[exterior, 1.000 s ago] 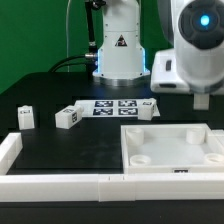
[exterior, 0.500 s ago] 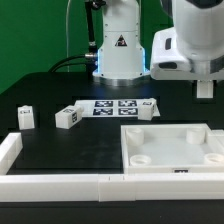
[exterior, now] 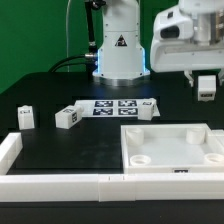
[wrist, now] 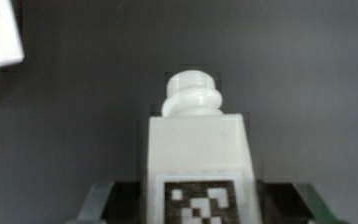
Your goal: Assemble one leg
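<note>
Pincer (exterior: 205, 90) clamped on leg (exterior: 205, 84), aloft at 2 o'clock in exterior view, clear of tabletop (exterior: 60, 145). White panel (exterior: 175, 140) lies at 5 o'clock, below it. Wrist view: leg's long axis runs straight out from pincer. Knobbed tip points away from camera toward dark tabletop. Tagged end sits between fingers.

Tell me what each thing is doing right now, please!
Held leg: gripped, up off the table.
Fingers: shut on it.
Leg at the exterior view's left: loose on the table.
Leg beside that one: loose on the table.
Leg by the marker board: loose on the table.
Panel: lying flat, visible sockets empty.
</note>
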Robot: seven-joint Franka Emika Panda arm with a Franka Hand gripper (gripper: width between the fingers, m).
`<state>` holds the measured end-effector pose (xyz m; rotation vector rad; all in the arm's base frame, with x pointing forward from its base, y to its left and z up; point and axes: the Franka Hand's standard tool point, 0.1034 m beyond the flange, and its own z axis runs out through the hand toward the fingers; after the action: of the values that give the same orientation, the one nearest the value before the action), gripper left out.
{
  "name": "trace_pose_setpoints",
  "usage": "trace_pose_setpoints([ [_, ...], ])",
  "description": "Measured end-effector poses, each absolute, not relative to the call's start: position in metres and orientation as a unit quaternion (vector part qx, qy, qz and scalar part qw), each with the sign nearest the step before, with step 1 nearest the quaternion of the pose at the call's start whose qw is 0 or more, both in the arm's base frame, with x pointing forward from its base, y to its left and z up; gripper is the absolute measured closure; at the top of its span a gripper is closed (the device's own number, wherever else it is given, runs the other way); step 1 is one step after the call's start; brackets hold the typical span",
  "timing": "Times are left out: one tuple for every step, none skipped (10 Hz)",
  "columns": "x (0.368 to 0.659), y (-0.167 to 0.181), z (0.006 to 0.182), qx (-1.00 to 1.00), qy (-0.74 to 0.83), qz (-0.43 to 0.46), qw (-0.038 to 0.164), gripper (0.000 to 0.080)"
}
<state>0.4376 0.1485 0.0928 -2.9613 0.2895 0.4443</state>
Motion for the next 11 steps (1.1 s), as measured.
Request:
trace_pose_setpoints([
  [0.449,0.145,0.099,-0.991,0.087,0.084,0.063,0.0509],
  [0.451,0.141,0.105,-0.993,0.081,0.053,0.061,0.0509],
  [0.466,0.136,0.111,-0.995,0.079,0.005,0.062,0.0509],
  [0.482,0.132,0.117,-0.994,0.071,-0.053,0.064,0.0509],
  [0.496,0.134,0.121,-0.988,0.062,-0.120,0.069,0.0509],
  [0.489,0.138,0.117,-0.986,0.061,-0.140,0.071,0.0509],
  [0.488,0.139,0.116,-0.985,0.059,-0.144,0.072,0.0509],
  [0.489,0.139,0.117,-0.985,0.059,-0.144,0.072,0.0509],
  [0.489,0.139,0.117,-0.985,0.059,-0.144,0.072,0.0509],
  [0.493,0.137,0.117,-0.987,0.029,-0.142,0.066,0.0509],
  [0.512,0.129,0.121,-0.988,-0.004,-0.146,0.058,0.0509],
])
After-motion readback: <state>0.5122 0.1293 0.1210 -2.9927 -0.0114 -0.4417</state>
